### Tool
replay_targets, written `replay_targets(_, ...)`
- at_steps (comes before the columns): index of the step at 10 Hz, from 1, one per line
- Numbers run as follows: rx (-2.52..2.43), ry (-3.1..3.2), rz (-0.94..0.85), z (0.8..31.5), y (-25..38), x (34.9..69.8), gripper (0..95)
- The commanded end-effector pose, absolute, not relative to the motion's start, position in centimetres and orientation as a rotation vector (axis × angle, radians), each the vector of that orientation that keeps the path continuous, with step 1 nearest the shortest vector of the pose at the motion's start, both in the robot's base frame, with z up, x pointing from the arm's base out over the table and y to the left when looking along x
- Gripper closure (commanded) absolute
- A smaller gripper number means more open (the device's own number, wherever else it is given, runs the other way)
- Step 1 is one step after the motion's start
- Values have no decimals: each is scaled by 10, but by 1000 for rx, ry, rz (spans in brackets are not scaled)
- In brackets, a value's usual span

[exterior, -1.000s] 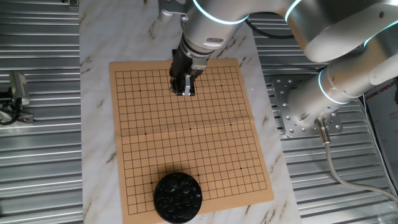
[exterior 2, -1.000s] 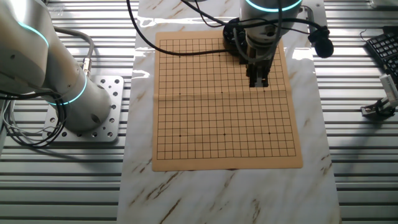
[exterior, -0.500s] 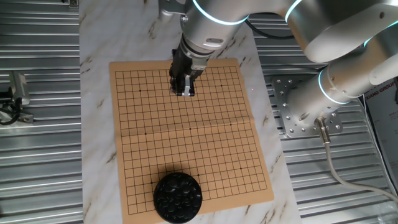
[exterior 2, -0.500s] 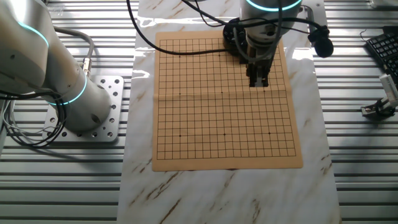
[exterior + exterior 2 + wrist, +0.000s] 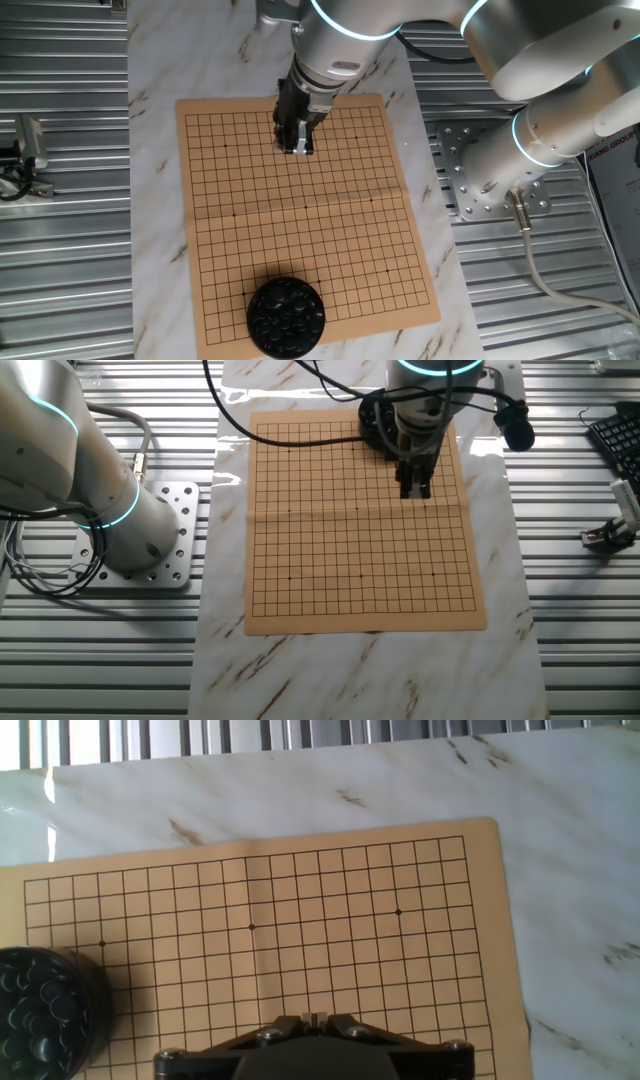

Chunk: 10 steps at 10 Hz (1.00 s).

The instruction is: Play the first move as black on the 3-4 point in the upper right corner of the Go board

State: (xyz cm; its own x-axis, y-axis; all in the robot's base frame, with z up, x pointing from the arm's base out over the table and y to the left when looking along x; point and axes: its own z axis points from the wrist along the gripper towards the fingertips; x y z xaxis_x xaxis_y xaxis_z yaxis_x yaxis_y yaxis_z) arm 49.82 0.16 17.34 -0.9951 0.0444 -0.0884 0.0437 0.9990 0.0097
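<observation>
The Go board (image 5: 300, 230) lies on a marble slab, and no stone shows on its grid. A round black bowl (image 5: 286, 317) full of black stones stands on the board's near edge; it also shows at the lower left of the hand view (image 5: 40, 1020). My gripper (image 5: 297, 150) hangs over the far half of the board, away from the bowl. It also shows in the other fixed view (image 5: 417, 493). In the hand view its fingertips (image 5: 315, 1016) are pressed together and no stone shows between them. The board fills only part of that view (image 5: 300, 890).
The marble slab (image 5: 150, 60) rests on a ribbed metal table. The arm's base plate (image 5: 480, 185) is right of the board. A second arm's base (image 5: 140, 530) stands left of the board in the other fixed view. A small clamp (image 5: 605, 535) lies at the right.
</observation>
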Motion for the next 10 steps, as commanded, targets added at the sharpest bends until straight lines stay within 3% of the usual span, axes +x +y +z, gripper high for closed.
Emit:
replay_targets(1, 72, 3058, 9, 173, 2, 498, 950)
replay_targets(10, 183, 3079, 0, 173, 11, 497, 950)
